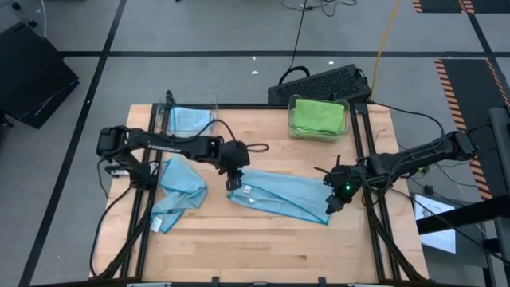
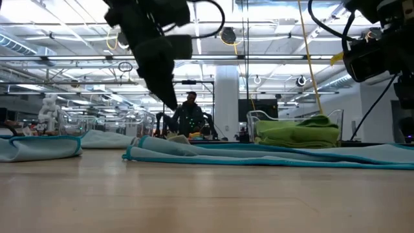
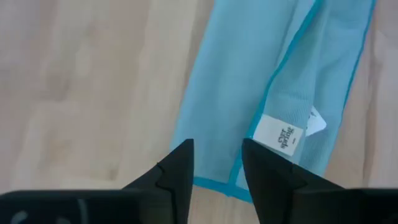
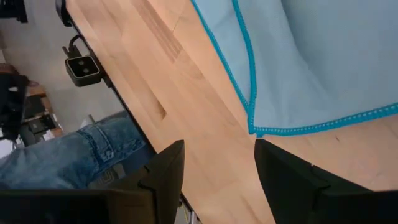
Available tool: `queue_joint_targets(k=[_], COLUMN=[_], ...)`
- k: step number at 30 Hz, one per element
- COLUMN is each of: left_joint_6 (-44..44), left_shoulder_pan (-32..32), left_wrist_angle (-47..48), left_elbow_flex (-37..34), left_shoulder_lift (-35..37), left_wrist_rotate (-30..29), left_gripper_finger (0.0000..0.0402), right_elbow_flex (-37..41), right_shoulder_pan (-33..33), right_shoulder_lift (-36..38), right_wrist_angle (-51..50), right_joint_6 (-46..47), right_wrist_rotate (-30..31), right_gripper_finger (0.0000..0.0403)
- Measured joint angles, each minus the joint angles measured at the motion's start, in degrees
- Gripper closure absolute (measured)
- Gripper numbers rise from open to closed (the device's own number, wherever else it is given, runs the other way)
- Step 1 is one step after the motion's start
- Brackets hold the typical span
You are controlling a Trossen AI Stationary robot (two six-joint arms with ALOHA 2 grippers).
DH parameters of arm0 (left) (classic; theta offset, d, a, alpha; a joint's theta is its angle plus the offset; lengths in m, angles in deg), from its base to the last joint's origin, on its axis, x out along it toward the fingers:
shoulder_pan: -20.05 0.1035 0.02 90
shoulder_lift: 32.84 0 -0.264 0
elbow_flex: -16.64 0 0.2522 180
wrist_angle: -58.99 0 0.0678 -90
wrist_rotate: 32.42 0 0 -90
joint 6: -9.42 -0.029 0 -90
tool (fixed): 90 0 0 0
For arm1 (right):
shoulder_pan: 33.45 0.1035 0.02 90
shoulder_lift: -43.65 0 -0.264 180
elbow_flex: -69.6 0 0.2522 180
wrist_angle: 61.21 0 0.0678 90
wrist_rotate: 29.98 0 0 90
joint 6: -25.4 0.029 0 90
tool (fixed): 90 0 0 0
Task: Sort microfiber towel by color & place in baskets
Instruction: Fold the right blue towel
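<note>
A long light-blue towel point(image 1: 280, 194) is lying folded over lengthwise near the middle of the wooden surface point(image 1: 263, 247), with the two claws hanging over its opposite ends. The left claw point(image 1: 233, 182) is sitting over the nine o'clock end, fingers parted with nothing between them, right by the white care tag point(image 3: 278, 137). The right claw point(image 1: 333, 202) is hovering at the three o'clock end, its fingers also apart and empty, straddling the stitched corner point(image 4: 252, 129).

A second blue towel point(image 1: 177, 191) is lying crumpled toward nine o'clock. A clear basket point(image 1: 190, 119) at about eleven o'clock is already holding blue cloth, and another basket point(image 1: 319, 118) toward one o'clock is holding a green towel point(image 1: 316, 114).

The cloth looks thin, limp and very light, I'd say; it will sag and drag rather than lift as a sheet. The hemmed corners and edge seem the surest places to pinch, since the folded middle offers a loose hem to catch.
</note>
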Motion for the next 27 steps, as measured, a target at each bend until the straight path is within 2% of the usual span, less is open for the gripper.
queue_joint_targets(k=[3, 8, 16, 21, 27], left_joint_6=[-2.9, -3.9, -6.6, -4.3, -1.6], left_shoulder_pan=[1.9, 2.2, -0.5, -2.3, -5.1], left_wrist_angle=[-3.0, -3.1, -5.2, -4.1, -5.2], left_elbow_flex=[-1.7, -2.9, -4.8, -6.9, -6.5], left_shoulder_lift=[-1.6, -4.1, -4.8, -4.8, -4.8], left_wrist_rotate=[4.5, 3.1, 3.4, 3.4, 7.6], left_gripper_finger=[0.0286, 0.0309, 0.0311, 0.0311, 0.0312], right_elbow_flex=[0.0, 0.0, 0.0, 0.0, 0.0], right_shoulder_pan=[0.0, 0.0, 0.0, 0.0, 0.0], right_shoulder_lift=[0.0, 0.2, 1.0, 1.0, 1.0], right_wrist_angle=[0.3, 0.6, 1.0, 1.2, 1.2], right_joint_6=[0.0, 0.6, -0.1, -1.1, -1.4], right_wrist_rotate=[0.1, 1.4, 3.1, 2.9, 2.9], right_gripper_finger=[0.0213, 0.0213, 0.0213, 0.0213, 0.0213])
